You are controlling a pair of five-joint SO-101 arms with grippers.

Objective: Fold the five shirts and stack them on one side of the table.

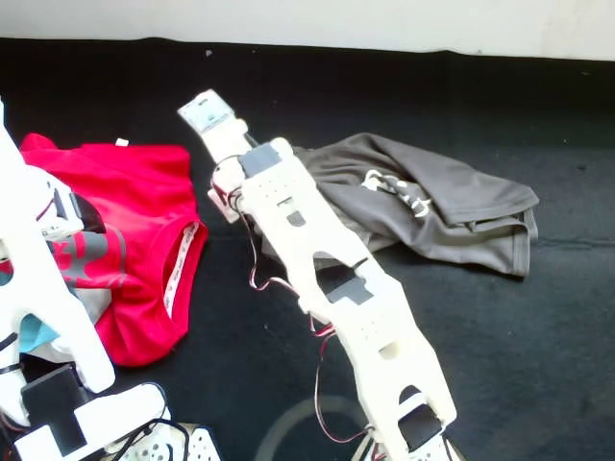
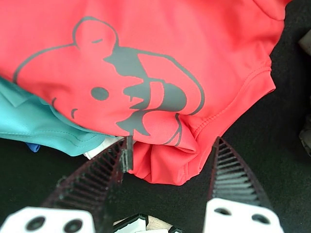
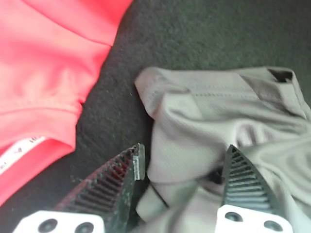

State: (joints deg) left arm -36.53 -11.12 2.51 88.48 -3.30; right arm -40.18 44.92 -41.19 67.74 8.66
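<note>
A red shirt (image 1: 135,206) with a grey animal print lies at the table's left, on top of a teal shirt (image 1: 36,333). My left arm (image 1: 38,279) stands over them. In the left wrist view my left gripper (image 2: 172,145) is open, one finger on each side of a bunched corner of the red shirt (image 2: 160,58), with the teal shirt (image 2: 34,121) beside it. A crumpled grey shirt (image 1: 432,206) lies in the middle right. My right arm (image 1: 288,206) extends to its left edge. My right gripper (image 3: 184,153) is open over a fold of the grey shirt (image 3: 204,121).
The table (image 1: 538,346) has a black cloth surface with free room at the front right and along the back. A pale wall (image 1: 384,19) runs behind the far edge. A strip of black table (image 3: 121,97) separates the red and grey shirts.
</note>
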